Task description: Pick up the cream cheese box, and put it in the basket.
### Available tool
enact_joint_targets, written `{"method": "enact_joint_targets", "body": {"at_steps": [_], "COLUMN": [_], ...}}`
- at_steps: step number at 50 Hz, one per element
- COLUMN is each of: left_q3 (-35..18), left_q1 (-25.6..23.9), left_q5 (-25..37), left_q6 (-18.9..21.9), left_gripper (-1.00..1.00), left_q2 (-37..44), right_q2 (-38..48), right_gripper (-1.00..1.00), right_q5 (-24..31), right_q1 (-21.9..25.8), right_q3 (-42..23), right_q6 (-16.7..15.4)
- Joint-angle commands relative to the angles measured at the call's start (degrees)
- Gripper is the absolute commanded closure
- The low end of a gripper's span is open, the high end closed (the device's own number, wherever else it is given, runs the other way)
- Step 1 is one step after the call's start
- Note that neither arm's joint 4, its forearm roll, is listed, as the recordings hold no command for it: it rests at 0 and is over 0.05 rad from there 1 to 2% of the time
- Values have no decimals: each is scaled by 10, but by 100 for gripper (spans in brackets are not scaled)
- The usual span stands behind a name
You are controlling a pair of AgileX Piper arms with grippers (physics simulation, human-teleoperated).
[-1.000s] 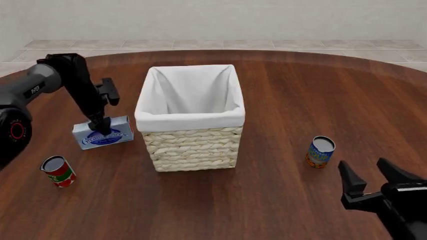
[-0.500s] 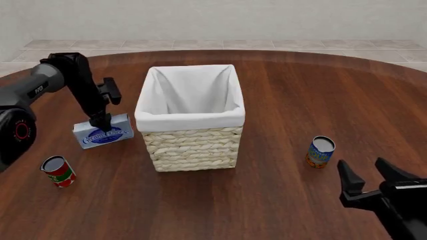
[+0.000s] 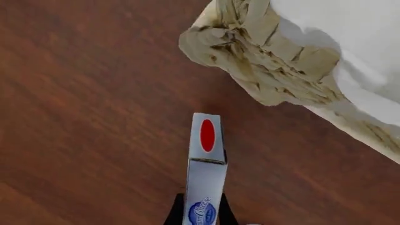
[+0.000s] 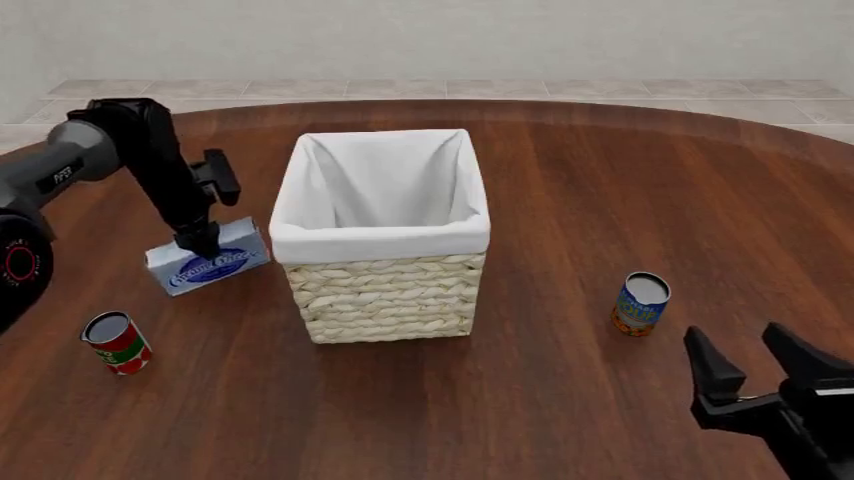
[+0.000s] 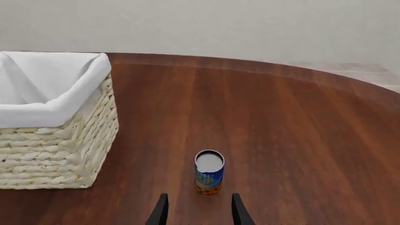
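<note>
Left gripper [image 4: 200, 240] pinches cream cheese box [image 4: 206, 260] at its top edge, mid-left of front frame. Box sits just left of basket [image 4: 382, 238], tilted, right end higher; whether it touches table [image 4: 561, 200] cannot tell. Left wrist view: box [image 3: 203, 178] edge-on between dark fingers [image 3: 175, 213], basket corner [image 3: 269, 65] upper right. Right gripper [image 4: 758, 375] spread, holding nothing, lower right corner. Blue-orange can [image 4: 641, 303] stands right of basket, near right gripper. Red can [image 4: 116, 342] lower left, below box.
</note>
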Motion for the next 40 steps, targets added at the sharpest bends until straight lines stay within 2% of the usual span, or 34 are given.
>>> {"method": "enact_joint_targets", "body": {"at_steps": [1, 4, 6, 7, 8, 12, 14, 17, 18, 22, 27, 29, 31, 32, 36, 38, 39, 40], "left_q3": [46, 69, 66, 66, 95, 116, 128, 120, 111, 106, 94, 55, 54, 44, -57, -87, -104, -104], "left_q1": [12, 10, 14, 14, 26, 31, 39, 32, 13, -16, -9, 4, -15, -26, -65, -37, -13, -13], "left_q5": [-7, -15, -23, -23, -35, -28, -34, -26, -14, -7, -2, 2, 8, 10, 45, 46, 46, 46], "left_q6": [23, 25, 29, 29, 55, 53, 65, 51, 27, 4, -10, -31, -41, -53, -148, -169, -193, -193], "left_gripper": [100, 100, 100, 100, 100, 100, 100, 100, 100, 100, 100, 100, 100, 100, 100, 100, 100, 100], "left_q2": [-72, -104, -120, -120, -138, -172, -188, -198, -207, -234, -253, -246, -261, -264, -250, -232, -219, -218], "right_q2": [-93, -135, -159, -161, -166, -184, -190, -195, -199, -205, -204, -193, -196, -195, -205, -199, -202, -203], "right_gripper": [-100, -100, -100, -100, -100, -100, -100, -100, -100, -100, -100, -100, -100, -100, -100, -100, -100, -100], "right_q5": [82, 119, 139, 141, 145, 160, 165, 170, 173, 179, 177, 166, 168, 168, 176, 171, 173, 174], "right_q1": [0, 1, 2, 2, 2, 3, 4, 4, 4, 4, 5, 4, 5, 5, 5, 5, 6, 6], "right_q3": [0, 0, 0, 0, 0, 0, 0, 0, 0, 0, 0, 0, 0, 0, 0, 0, 0, 0], "right_q6": [9, 12, 14, 14, 14, 17, 17, 18, 19, 19, 19, 19, 20, 20, 19, 19, 19, 19]}}
